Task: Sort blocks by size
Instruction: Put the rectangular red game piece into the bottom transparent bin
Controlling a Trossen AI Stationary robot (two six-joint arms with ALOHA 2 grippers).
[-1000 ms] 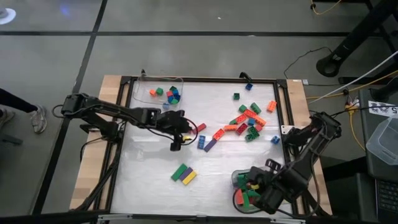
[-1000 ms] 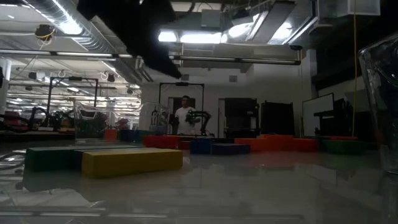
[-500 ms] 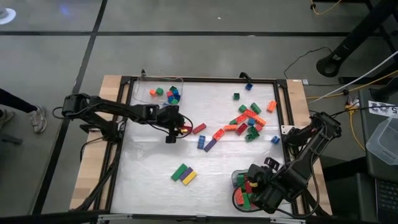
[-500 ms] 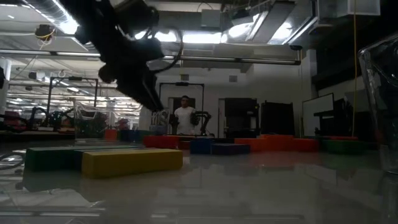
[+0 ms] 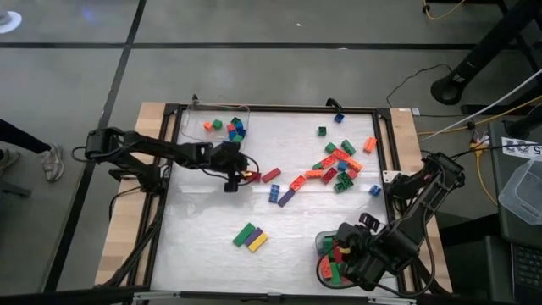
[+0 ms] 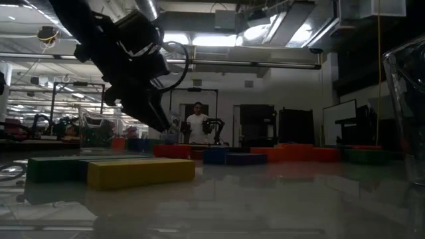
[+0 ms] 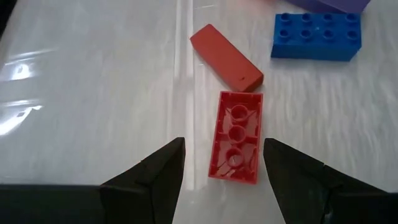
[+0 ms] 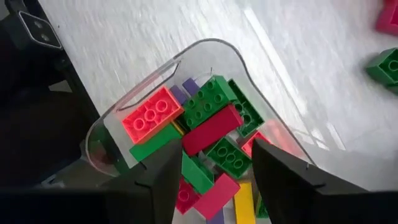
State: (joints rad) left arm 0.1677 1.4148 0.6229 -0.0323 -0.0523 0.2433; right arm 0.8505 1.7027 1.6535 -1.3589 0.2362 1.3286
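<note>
Nearest to us, at the front right of the table [image 5: 203, 254], the right pincer [image 8: 214, 163] hangs over a clear tray [image 8: 205, 46] already loaded with long blocks, red, green, pink and yellow. Its fingers are spread with nothing between them, so we judge its part here done.

A green, purple and yellow trio of blocks [image 5: 251, 237] lies alone in the front middle of the table.

Farther in, left of centre, the left pincer [image 7: 222, 163] is spread wide over a long red block [image 7: 236, 137] lying studs-down, hollow side up. The fingers flank its near end but touch nothing yet. A second red block [image 7: 225, 57] lies close at its far end, and a blue block [image 7: 316, 35] sits off to one side.

To do this grasp well, we would keep the pincer centred on the block's long axis, come down until the fingertips bracket its long sides, and close squarely, taking care not to nudge the neighbouring red block.

Beyond that, the loose pile of blocks [image 5: 339, 161] waits right of centre, and a second tray [image 5: 229, 127] at the far left holds small cubes.

We can read no brand, label or writing anywhere.
</note>
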